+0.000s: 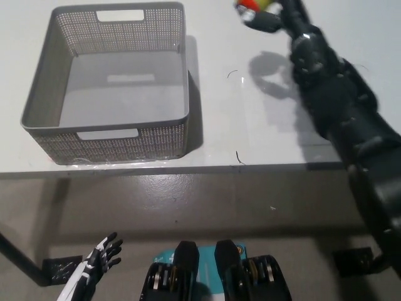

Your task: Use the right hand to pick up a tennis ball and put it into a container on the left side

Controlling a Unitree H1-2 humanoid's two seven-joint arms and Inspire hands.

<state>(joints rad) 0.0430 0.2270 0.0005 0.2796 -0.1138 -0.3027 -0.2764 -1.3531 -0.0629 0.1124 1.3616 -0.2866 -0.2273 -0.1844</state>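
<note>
R hand at top centre-right of frame, fingers clamped on tennis ball, held above table. Container lay to frame left of ball, well apart, mouth up. L hand idled lower left, fingers apart; R nearer.

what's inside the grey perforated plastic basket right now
Nothing shows inside the grey perforated plastic basket: only its bare floor with light patches from the handle slots. The yellow and red tennis ball is up in the black right hand, partly cut off by the picture's top edge.
</note>
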